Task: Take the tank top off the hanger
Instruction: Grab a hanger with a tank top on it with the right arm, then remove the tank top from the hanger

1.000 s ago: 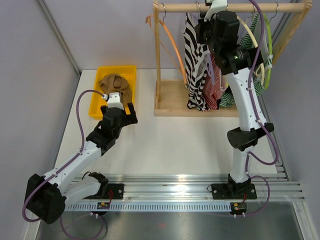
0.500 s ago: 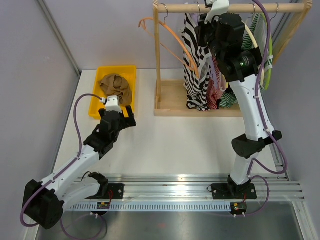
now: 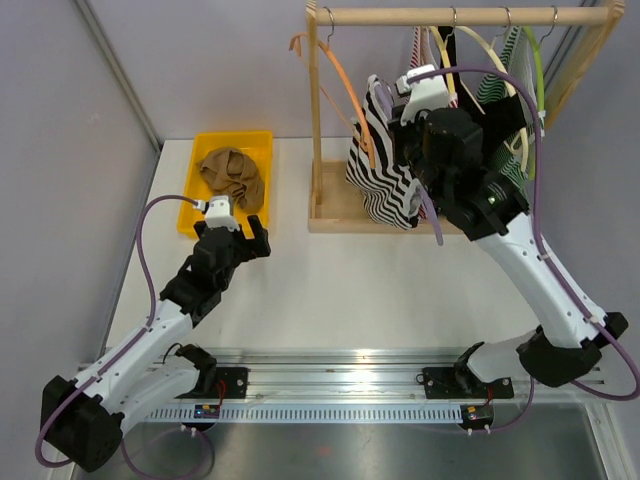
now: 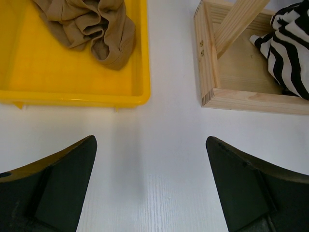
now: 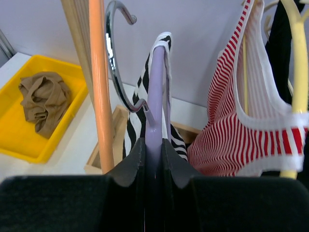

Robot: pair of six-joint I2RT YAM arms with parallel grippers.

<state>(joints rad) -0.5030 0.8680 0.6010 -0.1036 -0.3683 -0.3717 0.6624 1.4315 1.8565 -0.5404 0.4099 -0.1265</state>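
The black-and-white striped tank top (image 3: 385, 175) hangs on a lilac hanger (image 5: 155, 82) with a chrome hook. My right gripper (image 5: 154, 145) is shut on that hanger's neck and holds it free of the rail, in front of the wooden rack (image 3: 460, 16). In the right wrist view the tank top (image 5: 131, 129) drapes below the hanger on both sides. My left gripper (image 3: 232, 228) hovers open and empty over the white table, its fingers (image 4: 63, 183) wide apart, just short of the yellow tray and the rack's base.
A yellow tray (image 3: 205, 150) at the back left holds a crumpled brown garment (image 3: 232, 172). The rack's wooden base (image 3: 335, 205) sits right of it. An orange hanger (image 3: 340, 75), a red-striped top (image 5: 236, 121), and yellow (image 5: 299, 58) and green (image 3: 538, 90) hangers stay on the rack.
My right arm has lifted the hanger with the striped tank top off the rail and swung it down and forward. The left arm has shifted slightly, still open.
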